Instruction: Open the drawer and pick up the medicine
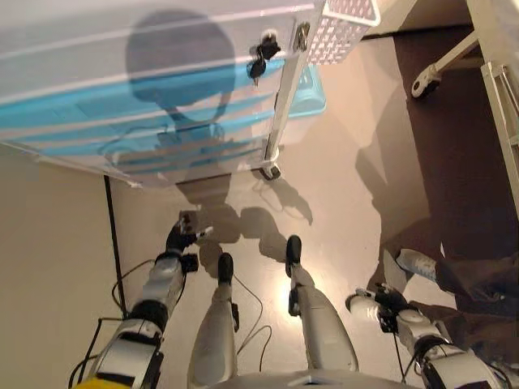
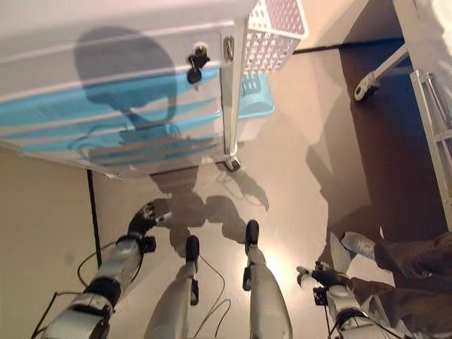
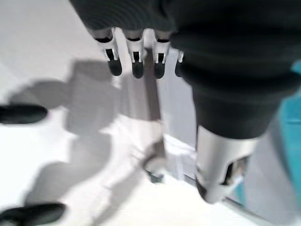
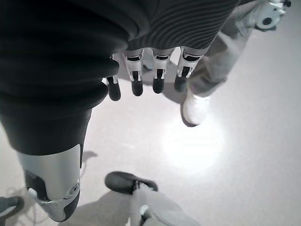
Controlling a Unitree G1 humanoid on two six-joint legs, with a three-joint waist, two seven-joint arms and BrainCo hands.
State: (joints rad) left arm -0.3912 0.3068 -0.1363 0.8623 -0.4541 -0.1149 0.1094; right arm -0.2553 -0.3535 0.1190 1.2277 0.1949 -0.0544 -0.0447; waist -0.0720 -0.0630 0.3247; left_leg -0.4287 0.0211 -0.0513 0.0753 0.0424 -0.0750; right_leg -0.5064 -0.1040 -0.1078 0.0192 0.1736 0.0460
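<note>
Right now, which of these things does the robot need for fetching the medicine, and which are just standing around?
For the job:
- drawer cabinet, drawers shut, keys hanging in its lock
- left robot hand, open, empty
- right robot hand, open, empty
No medicine shows.

Just there:
- white basket and blue bin beside the cabinet
- a person's shoe
- a castor leg

Silver-grey arms, dark ribbed wrist covers, dark-tipped fingers point(image 3: 136, 61).
</note>
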